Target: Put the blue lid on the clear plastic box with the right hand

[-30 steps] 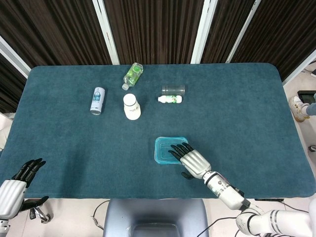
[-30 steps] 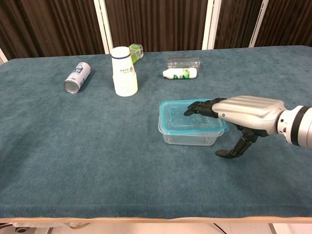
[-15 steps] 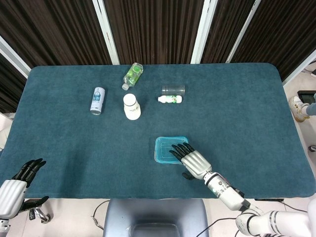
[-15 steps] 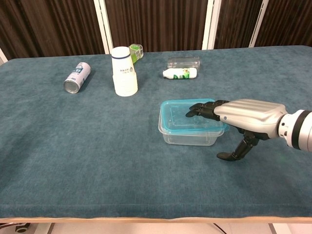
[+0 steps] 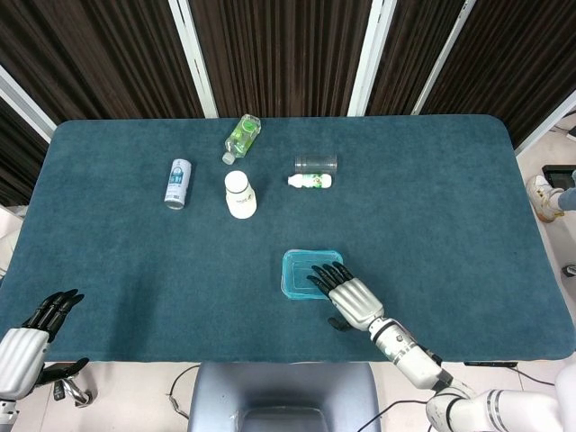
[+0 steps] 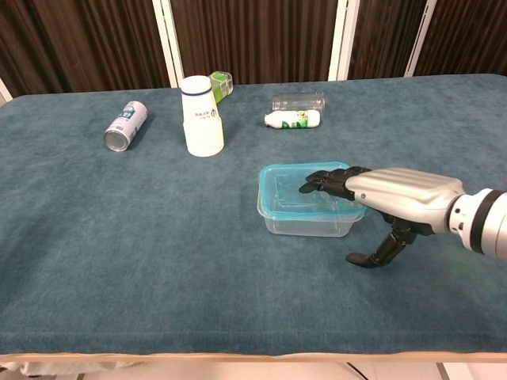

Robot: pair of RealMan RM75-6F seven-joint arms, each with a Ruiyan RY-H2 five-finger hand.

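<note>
On the teal worktop, the blue lid sits atop the clear plastic box; the right hand rests flat on it, gripping nothing. Light, stiff, slippery-looking: best pressed at its rim.

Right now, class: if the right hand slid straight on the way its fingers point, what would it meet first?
The right hand already rests its fingertips on the blue lid, so it would probably push across that lid first.
</note>
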